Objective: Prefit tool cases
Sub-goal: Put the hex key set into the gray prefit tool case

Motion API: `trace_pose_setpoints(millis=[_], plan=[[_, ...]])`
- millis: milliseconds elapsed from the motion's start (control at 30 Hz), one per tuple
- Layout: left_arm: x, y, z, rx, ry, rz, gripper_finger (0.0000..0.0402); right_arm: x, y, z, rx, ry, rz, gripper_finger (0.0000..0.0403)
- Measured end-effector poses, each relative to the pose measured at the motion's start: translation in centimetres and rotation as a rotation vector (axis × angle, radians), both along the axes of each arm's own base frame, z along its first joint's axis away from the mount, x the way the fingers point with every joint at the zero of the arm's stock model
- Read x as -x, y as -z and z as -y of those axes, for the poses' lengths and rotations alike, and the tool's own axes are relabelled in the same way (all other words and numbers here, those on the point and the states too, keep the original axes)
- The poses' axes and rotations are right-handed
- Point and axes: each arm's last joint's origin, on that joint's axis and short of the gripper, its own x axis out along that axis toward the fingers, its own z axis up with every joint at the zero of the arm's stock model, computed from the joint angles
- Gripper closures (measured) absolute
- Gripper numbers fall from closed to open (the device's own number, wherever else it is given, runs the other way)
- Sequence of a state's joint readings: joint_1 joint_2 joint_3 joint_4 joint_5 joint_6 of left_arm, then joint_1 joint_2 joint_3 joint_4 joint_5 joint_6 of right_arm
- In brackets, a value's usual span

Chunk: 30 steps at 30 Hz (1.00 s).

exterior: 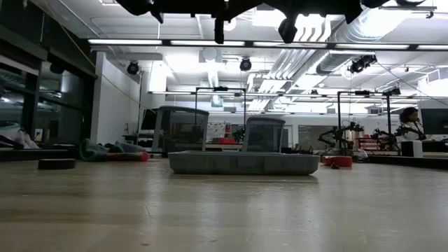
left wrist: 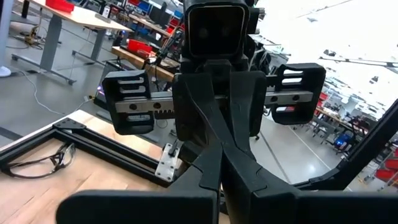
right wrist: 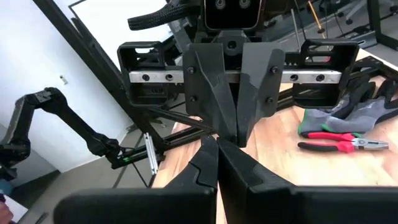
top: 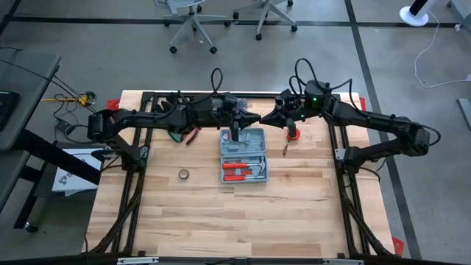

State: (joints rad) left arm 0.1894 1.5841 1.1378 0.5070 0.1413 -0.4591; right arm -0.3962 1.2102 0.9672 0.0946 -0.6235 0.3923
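Tool case (top: 243, 156) lies open on the wooden surface (top: 221, 213), roughly mid-surface; red-handled tools sit in its near half, far half looks mostly bare. Both arms hang above the case's far edge, tip to tip. Left claw (top: 251, 118) pinched fully closed, holding nothing; right claw (top: 265, 118) same, closed & empty. Still loose around the case: red-handled pliers (right wrist: 339, 142) on dark gloves (right wrist: 354, 112) off its far-left side, a red item (top: 293, 134) & small tool (top: 285, 149) just to its right, a dark round roll (top: 183, 174) to its left. Judging by that, prefit looks partly done at most: some recesses filled, several tools still outside, neither arm engaged w/ anything
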Motion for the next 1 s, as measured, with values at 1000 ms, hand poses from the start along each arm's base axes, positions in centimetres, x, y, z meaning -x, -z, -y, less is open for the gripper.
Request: trace_pose_setpoints(millis=[1000], plan=[[4.3,6.8,-6.4,-0.138,-0.189,-0.817,0.0401,4.3,5.1,1.8,0.09,0.425,-0.687,0.0403]])
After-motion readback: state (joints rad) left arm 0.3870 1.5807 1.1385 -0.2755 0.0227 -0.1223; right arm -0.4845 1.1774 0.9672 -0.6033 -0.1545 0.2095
